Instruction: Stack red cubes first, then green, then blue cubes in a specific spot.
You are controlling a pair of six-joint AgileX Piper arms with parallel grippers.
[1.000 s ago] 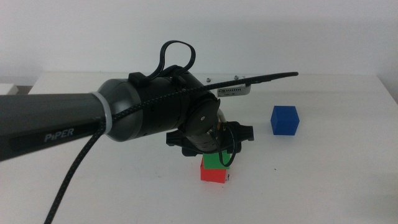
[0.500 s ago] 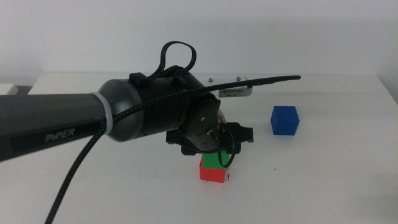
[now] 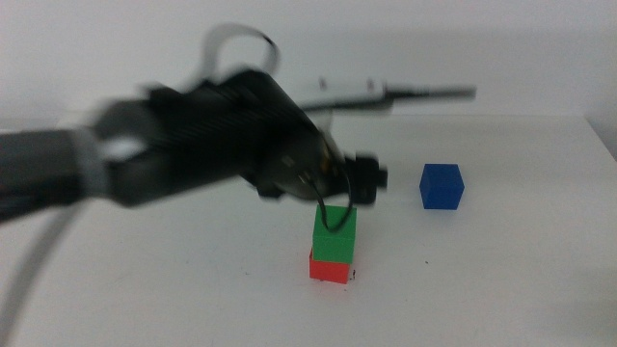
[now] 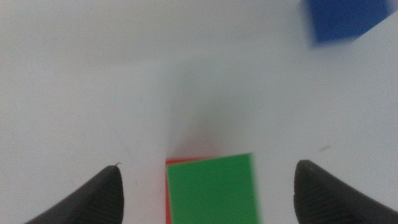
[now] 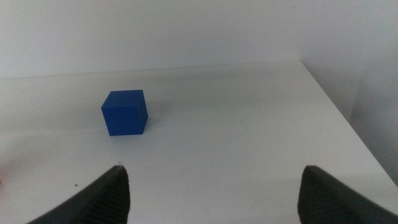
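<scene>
Two cubes form a stack nearest the camera on the white table (image 3: pixel 501 289): the green cube (image 3: pixel 335 234) sits squarely on the red cube (image 3: pixel 330 267), whose edge shows as a thin strip beside the green face in the left wrist view. Tiny black marks lie at the stack's base. Left gripper (image 3: pixel 328 188), blurred, is just above and behind the green cube, clear of it; its jaws stand spread wide to either side with nothing between them. Farther back and to the right, well apart from the stack, the blue cube (image 3: pixel 442 185) rests alone on the table. Right gripper (image 5: pixel 211 199) faces the blue cube from a distance, jaws likewise spread and empty.
</scene>
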